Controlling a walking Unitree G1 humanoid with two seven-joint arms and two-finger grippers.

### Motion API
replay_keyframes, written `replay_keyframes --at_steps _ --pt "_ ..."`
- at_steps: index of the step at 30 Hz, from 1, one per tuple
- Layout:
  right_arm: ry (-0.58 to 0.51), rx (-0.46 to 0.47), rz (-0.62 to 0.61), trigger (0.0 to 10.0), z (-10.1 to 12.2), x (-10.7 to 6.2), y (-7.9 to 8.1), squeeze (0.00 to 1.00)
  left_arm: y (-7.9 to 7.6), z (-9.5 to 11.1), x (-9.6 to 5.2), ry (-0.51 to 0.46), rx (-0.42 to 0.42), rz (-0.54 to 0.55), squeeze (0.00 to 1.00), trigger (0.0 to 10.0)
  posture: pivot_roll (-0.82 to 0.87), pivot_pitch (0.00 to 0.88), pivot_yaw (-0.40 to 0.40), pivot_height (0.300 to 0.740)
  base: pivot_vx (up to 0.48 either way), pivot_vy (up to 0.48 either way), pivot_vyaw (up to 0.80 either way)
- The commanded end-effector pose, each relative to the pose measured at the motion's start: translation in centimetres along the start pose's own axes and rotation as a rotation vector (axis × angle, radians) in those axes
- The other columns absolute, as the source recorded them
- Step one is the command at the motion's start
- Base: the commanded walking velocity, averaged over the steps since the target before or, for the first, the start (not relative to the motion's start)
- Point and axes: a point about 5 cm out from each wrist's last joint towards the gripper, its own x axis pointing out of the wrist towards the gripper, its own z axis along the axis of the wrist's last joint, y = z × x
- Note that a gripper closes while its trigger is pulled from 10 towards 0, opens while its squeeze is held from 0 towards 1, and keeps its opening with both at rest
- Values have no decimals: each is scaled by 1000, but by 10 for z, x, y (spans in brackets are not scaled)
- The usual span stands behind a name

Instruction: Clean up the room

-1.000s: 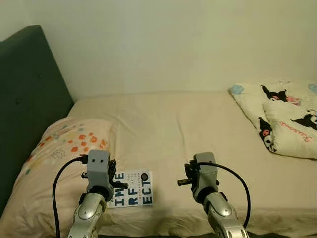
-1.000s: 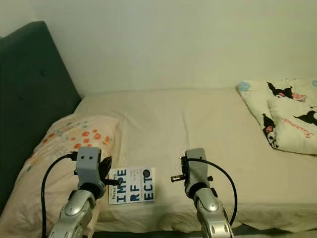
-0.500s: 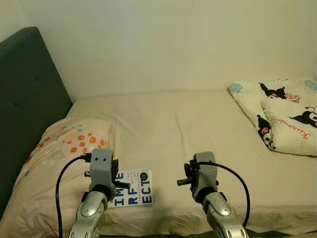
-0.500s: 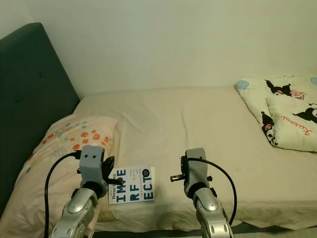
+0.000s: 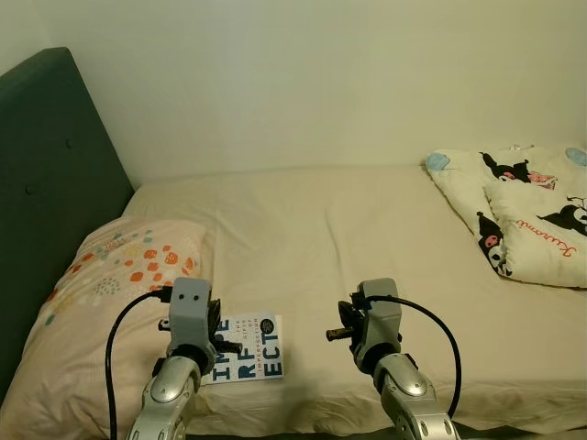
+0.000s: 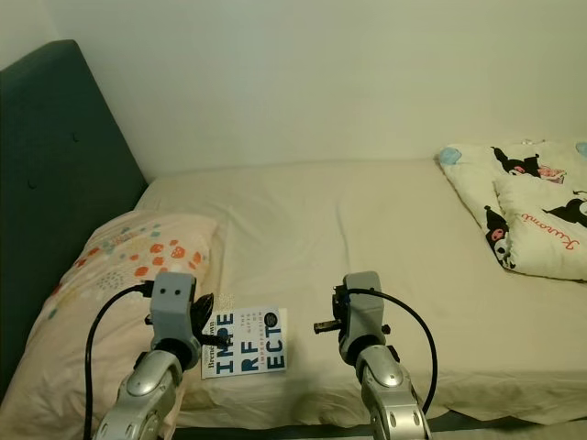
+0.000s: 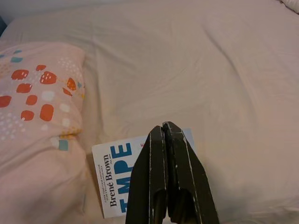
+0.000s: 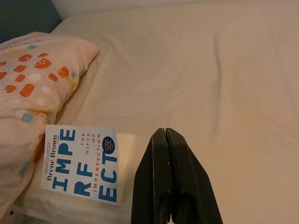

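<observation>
Book (image 8: pixel 84 169) lies flat on the bed (image 5: pixel 367 229) near its front edge, just beside the pillow (image 5: pixel 119 266). Both end effectors — left (image 7: pixel 164 140), right (image 8: pixel 167 142) — pressed together, hovering. I'd spread the left, slide under the book's free edge.

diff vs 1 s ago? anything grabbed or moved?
Nothing grabbed or released. The view shifted slightly, which is camera motion. Left claw and right claw stay shut and empty, held above the bed's near edge. The book still lies flat beside the pillow; the folded blanket is unmoved.
</observation>
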Motion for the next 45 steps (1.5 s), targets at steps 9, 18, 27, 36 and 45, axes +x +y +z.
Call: replay_keyframes --at_steps 9,18,27,36,45 --pt "29 18 4 10000 -6 -1 1 0 2 -2 -2 19 -2 0 0 10000 -75 101 14 740 0 0 0" --pt "33 18 3 10000 -6 -1 1 0 2 -3 -1 22 6 -4 0 10000 -72 101 13 740 0 0 0" --pt "32 25 7 10000 -6 0 2 0 -2 -3 -4 14 45 -41 0 10000 -70 103 13 740 0 0 0" --pt "34 26 8 10000 -6 -1 3 0 -3 -1 -4 9 44 -51 0 10000 -72 103 13 740 0 -313 0" --pt "38 25 3 10000 -7 -2 2 0 -4 -2 -4 13 45 -58 0 10000 -72 103 13 740 0 -480 0"
